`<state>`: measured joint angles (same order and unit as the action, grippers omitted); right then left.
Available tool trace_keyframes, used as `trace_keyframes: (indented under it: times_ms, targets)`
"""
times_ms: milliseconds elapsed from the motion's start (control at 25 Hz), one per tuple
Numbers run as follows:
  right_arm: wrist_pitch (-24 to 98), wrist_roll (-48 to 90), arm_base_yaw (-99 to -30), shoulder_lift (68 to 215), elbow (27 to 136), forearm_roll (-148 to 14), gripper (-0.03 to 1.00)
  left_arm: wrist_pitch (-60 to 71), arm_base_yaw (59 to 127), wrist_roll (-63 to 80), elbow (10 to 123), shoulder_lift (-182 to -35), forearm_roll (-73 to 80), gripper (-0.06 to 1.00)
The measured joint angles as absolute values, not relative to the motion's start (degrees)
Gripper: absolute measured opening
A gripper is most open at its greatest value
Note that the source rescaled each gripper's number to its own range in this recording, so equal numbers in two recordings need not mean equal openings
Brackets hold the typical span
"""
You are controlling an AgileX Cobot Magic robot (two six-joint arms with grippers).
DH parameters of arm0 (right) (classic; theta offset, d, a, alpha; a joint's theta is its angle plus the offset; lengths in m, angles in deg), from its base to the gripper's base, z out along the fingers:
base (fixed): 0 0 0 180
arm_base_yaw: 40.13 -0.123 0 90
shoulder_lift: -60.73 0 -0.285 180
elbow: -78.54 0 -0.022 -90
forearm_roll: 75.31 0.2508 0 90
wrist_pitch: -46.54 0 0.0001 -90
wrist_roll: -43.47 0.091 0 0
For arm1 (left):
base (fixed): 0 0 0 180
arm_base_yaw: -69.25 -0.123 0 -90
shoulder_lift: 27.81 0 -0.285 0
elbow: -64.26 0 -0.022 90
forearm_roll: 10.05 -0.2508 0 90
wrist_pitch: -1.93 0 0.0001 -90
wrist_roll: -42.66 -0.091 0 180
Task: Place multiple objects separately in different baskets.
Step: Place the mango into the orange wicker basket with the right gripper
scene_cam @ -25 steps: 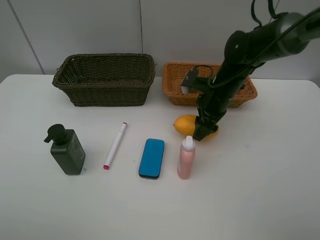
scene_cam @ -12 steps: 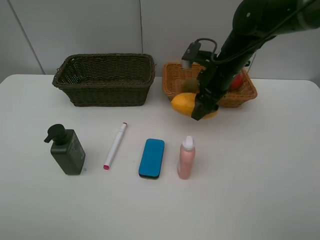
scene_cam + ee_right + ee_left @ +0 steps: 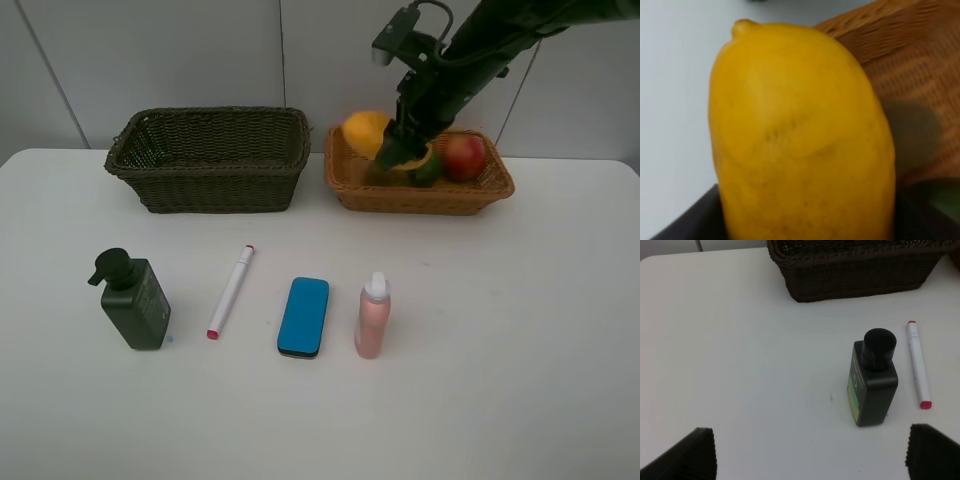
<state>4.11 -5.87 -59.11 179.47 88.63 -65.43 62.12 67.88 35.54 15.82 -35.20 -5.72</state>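
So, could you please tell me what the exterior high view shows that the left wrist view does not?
Only the exterior high view shows the blue eraser, the pink spray bottle, the orange basket with a pomegranate in it, and the right hand holding the mango over its left end. Only the left wrist view shows the left hand, its fingers wide apart. Both show the pump bottle, the marker, the dark basket and the white table.
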Motion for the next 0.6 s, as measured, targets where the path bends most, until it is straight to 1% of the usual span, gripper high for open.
trace_keyframes:
  times_ms: [320, 600]
  targets:
    - [19.88, 2.54, -57.39, 182.11, 88.63, -66.29, 0.26, 62.12, 67.88, 35.54, 15.82, -35.20, -5.72, 1.00]
    - [26.24, 3.58, -54.80, 185.71, 88.63, -61.51, 0.26, 62.12, 67.88, 35.54, 15.82, -35.20, -5.72, 1.00]
